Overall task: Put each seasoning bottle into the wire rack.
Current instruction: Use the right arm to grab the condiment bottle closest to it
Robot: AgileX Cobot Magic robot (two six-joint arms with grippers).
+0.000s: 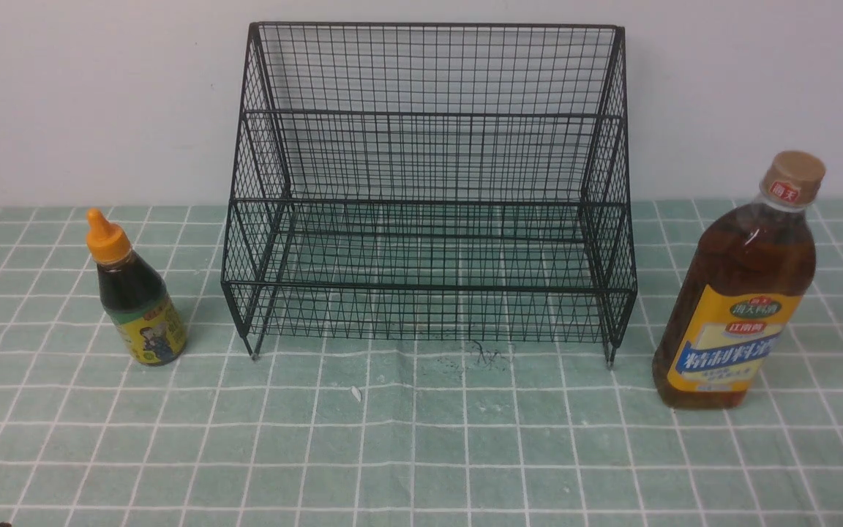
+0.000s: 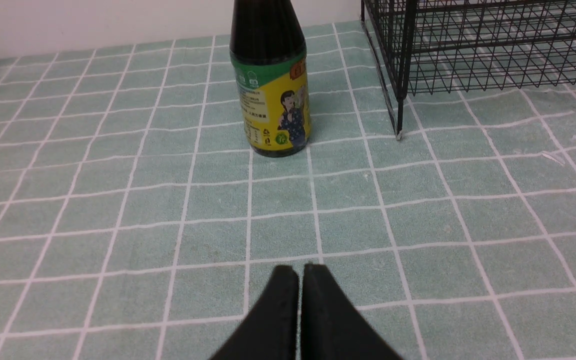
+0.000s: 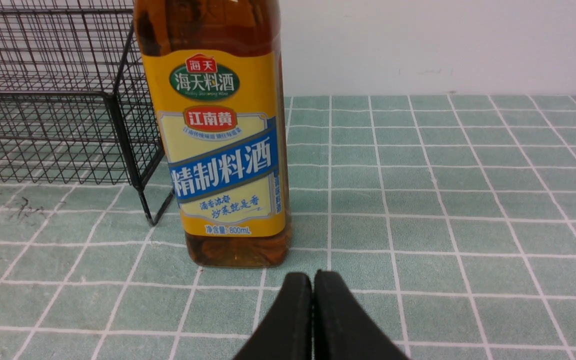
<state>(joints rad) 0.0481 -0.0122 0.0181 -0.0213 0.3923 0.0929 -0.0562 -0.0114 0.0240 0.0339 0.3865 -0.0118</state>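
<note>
Although neither arm shows in the front view, each wrist view catches its own gripper. The left gripper (image 2: pixel 300 280) has its 2 black fingers pressed flat together with nothing between them. It faces the small dark-sauce bottle (image 1: pixel 140 307), which stands upright on the green checked cloth (image 1: pixel 421 454), well clear of the fingertips. That bottle, with its orange pointed cap and yellow-green label, is left of the wire rack (image 1: pixel 429 287) and apart from it.

The right gripper (image 3: pixel 312 287) is likewise closed on nothing. Its tips are high above the table and well short of the tall amber bottle (image 1: pixel 736 307). This bottle is upright too, tan cap on, just beside the rack's front right leg.

The rack sits in the middle against the white wall (image 1: pixel 63 95), and both of its 2 tiers hold nothing. A small dark mark (image 1: pixel 484 356), perhaps a scribble or stray thread, lies on the cloth before it.
</note>
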